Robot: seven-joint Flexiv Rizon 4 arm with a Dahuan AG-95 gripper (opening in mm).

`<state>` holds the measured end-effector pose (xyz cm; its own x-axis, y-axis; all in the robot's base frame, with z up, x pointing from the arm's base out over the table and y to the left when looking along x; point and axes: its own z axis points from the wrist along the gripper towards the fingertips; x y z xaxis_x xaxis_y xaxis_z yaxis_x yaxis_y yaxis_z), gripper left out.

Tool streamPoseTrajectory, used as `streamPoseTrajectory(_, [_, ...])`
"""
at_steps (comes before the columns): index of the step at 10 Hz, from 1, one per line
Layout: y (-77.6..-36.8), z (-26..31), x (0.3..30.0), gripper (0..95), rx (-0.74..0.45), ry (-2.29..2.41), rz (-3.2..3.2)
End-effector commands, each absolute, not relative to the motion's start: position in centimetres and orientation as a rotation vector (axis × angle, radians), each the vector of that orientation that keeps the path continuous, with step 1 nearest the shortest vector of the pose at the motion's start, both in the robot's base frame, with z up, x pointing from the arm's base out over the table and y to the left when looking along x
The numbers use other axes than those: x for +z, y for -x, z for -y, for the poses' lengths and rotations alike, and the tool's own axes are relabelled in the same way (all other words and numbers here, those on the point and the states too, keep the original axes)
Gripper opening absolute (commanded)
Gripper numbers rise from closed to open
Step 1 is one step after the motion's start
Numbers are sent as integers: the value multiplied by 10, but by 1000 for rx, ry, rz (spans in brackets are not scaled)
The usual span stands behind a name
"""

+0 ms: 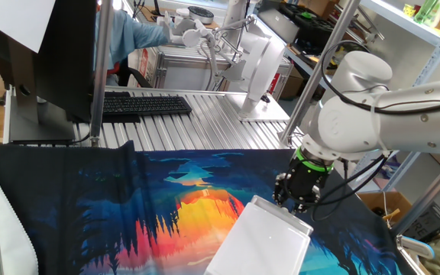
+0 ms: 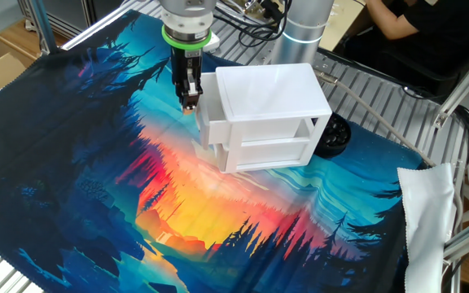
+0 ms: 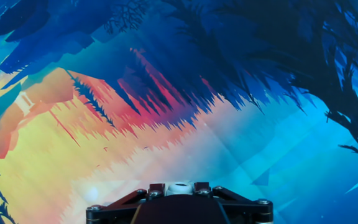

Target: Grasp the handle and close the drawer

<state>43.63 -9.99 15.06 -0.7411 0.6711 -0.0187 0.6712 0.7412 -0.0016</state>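
Observation:
The white box (image 2: pixel 271 94) stands on the colourful cloth. Its drawer (image 2: pixel 211 126) has a flat white front on the box's left end, standing a little out from the body. My gripper (image 2: pixel 188 98) points down at that front. In the hand view my gripper (image 3: pixel 179 187) has its two dark fingertips (image 3: pixel 157 188) close together with the small white handle (image 3: pixel 179 185) between them. In the one fixed view my gripper (image 1: pixel 295 197) is at the far end of the box (image 1: pixel 264 238), and the handle is hidden there.
A printed sunset cloth (image 2: pixel 137 187) covers the table. A black round object (image 2: pixel 333 137) lies behind the box. A white cloth (image 2: pixel 427 220) hangs at the right. A keyboard (image 1: pixel 140 105), a dark monitor (image 1: pixel 59 53) and a white upright panel (image 1: pixel 262 65) stand at the back.

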Motion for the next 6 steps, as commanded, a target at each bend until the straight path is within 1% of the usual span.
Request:
streamPoseTrajectory(1, [-434, 99, 149, 0, -12, -1127, -2917])
streamPoseTrajectory(6, [-431, 95, 152, 0, -15, -1132, -2916])
